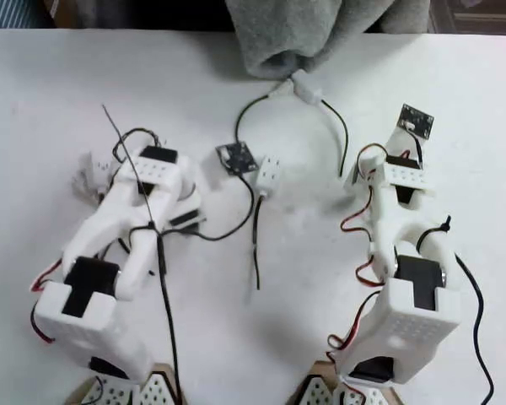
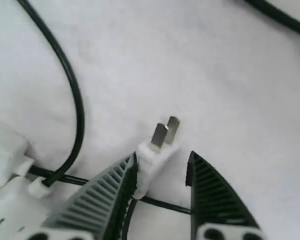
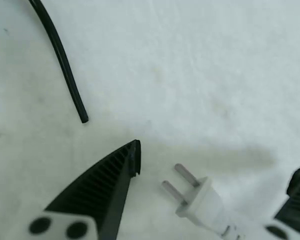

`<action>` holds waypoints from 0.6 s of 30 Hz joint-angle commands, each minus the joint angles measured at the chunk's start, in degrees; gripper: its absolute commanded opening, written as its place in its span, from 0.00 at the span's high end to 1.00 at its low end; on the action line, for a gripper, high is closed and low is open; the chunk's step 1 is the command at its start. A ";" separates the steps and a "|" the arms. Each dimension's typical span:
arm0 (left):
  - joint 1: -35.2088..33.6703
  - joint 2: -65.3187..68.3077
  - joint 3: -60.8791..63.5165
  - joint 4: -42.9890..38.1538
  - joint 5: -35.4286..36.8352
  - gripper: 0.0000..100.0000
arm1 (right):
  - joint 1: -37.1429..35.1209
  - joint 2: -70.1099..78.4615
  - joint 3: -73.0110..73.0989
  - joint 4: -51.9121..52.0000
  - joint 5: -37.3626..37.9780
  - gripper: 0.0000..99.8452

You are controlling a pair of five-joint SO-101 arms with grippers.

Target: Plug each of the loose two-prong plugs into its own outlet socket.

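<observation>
Two plugs: plug A [image 2: 152, 155] between fingers of the spread left hand [image 2: 162, 160], touching one; plug B [image 3: 202, 200] on the table [image 3: 215, 60] inside the spread right hand [image 3: 217, 165], touching neither. Corded sockets: centre socket [image 1: 268, 173]; 12 o'clock socket [image 1: 306, 86], beside a grey cloth [image 1: 304, 29]; left socket, by the left gripper.

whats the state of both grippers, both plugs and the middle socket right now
left gripper: open, one finger against the left plug
left plug: unplugged, prongs bare
right gripper: open, straddling the right plug
right plug: unplugged, lying on the table, untouched
middle socket: empty, nothing plugged in
</observation>
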 commanded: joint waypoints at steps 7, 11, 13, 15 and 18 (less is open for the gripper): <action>-2.33 -0.22 -1.58 2.73 -0.97 0.83 | -0.13 -2.51 -0.26 -0.75 0.53 0.56; -0.92 -0.31 0.09 2.73 -0.97 0.83 | -0.13 -2.51 -0.26 -0.75 0.53 0.56; -0.57 -0.31 0.09 2.90 -0.97 0.83 | -0.13 -2.51 -0.26 -0.75 0.53 0.56; -0.57 -0.31 0.18 2.90 -0.97 0.83 | -0.13 -2.51 -0.26 -0.75 0.53 0.56; -0.57 -0.31 0.18 2.90 -0.97 0.83 | -0.13 -2.51 -0.26 -0.75 0.53 0.56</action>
